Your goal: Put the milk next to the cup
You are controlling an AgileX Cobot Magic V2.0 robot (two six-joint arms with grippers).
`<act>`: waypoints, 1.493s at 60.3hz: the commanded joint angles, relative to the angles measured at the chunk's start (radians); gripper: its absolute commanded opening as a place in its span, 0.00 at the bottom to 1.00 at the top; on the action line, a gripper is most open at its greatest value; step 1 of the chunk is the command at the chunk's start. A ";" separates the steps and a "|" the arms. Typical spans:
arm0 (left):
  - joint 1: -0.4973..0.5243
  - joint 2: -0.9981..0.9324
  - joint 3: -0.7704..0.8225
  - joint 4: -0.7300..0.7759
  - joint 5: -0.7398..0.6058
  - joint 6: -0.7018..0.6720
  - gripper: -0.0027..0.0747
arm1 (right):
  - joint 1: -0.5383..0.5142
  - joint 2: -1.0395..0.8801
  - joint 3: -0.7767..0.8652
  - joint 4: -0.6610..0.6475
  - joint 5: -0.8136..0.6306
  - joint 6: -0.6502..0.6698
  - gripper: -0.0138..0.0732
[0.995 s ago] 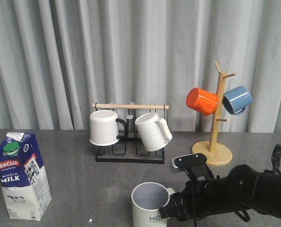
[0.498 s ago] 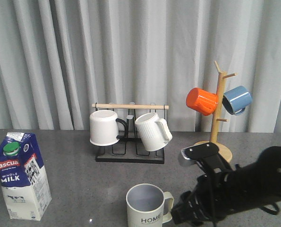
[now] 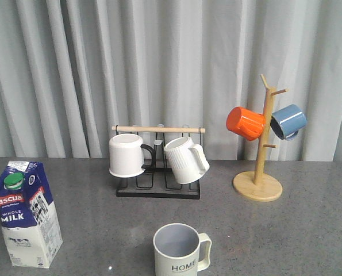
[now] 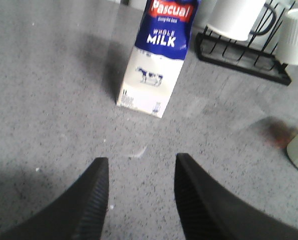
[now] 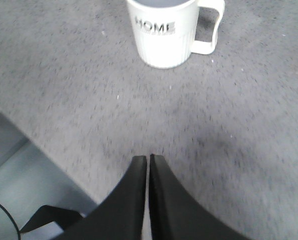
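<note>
Milk (image 3: 26,214) upright, well apart from cup (image 3: 180,249).

milk (image 3: 26,214) upright, well left of cup (image 3: 180,250)

Milk (image 4: 160,55) top cut off.

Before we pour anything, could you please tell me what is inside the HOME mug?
The HOME mug shows only a bare grey-blue inner wall, nothing visible in it. Its bottom is hidden by the near rim in the front view.
</note>
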 commanded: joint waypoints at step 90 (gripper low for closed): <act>-0.003 1.129 -1.366 -0.128 0.540 0.333 0.78 | -0.005 -0.242 0.265 0.004 -0.099 0.009 0.15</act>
